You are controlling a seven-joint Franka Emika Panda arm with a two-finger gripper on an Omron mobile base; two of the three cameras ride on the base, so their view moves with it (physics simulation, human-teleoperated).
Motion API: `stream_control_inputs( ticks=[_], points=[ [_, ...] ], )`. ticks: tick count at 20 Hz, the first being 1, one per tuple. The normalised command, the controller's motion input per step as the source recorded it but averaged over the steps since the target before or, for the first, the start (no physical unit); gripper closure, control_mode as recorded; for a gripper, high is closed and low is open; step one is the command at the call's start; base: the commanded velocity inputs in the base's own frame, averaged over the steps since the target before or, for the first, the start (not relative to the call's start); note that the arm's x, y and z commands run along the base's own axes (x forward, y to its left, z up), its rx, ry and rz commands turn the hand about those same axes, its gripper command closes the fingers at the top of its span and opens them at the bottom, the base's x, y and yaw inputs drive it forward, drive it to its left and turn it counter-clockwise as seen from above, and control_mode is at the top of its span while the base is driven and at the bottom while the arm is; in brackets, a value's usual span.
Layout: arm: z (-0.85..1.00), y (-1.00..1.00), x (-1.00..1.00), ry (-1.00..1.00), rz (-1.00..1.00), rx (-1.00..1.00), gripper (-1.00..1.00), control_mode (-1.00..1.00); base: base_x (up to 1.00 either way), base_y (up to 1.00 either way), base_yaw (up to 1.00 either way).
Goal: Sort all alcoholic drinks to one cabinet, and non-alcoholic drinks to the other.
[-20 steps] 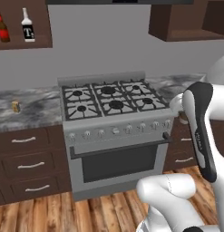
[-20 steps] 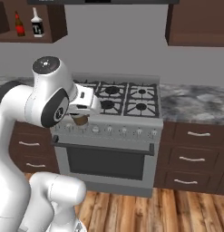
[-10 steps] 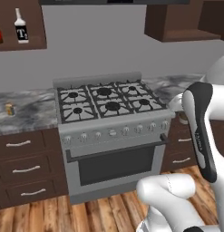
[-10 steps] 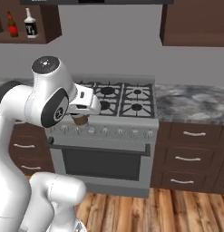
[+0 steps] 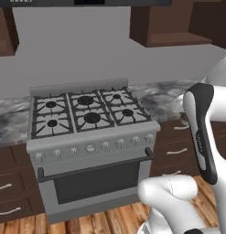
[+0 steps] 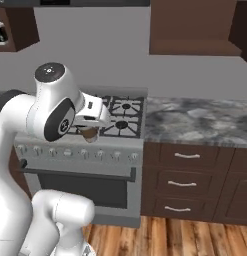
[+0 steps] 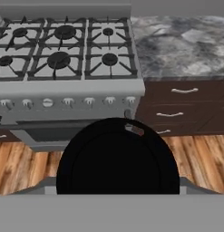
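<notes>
hand: gripper point(image 6: 90, 130) closed wide around coffee cup point(image 7: 118, 156) | where: cup carried at front edge of stove point(image 5: 87, 114) | handling: likely light, thin paper wall dents, lid may pop; hold mid-body, gentle, upright

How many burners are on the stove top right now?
6, in two rows of three on the stove: three along the back, three along the front. None looks hidden.
</notes>
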Motion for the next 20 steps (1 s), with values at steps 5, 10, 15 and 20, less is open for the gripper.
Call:
stream_control_inputs(
  ticks=[5, 10, 15, 20],
  points=[
    [0.0, 0.0, 0.0, 0.0, 0.0, 0.0, 1.0, 1.0, 0.54, -0.63, -0.01],
    [0.0, 0.0, 0.0, 0.0, 0.0, 0.0, 1.0, 1.0, 0.65, -0.59, 0.0],
    [0.0, 0.0, 0.0, 0.0, 0.0, 0.0, 1.0, 1.0, 0.71, -0.38, 0.0],
    [0.0, 0.0, 0.0, 0.0, 0.0, 0.0, 1.0, 1.0, 0.61, -0.26, 0.0]
  ],
)
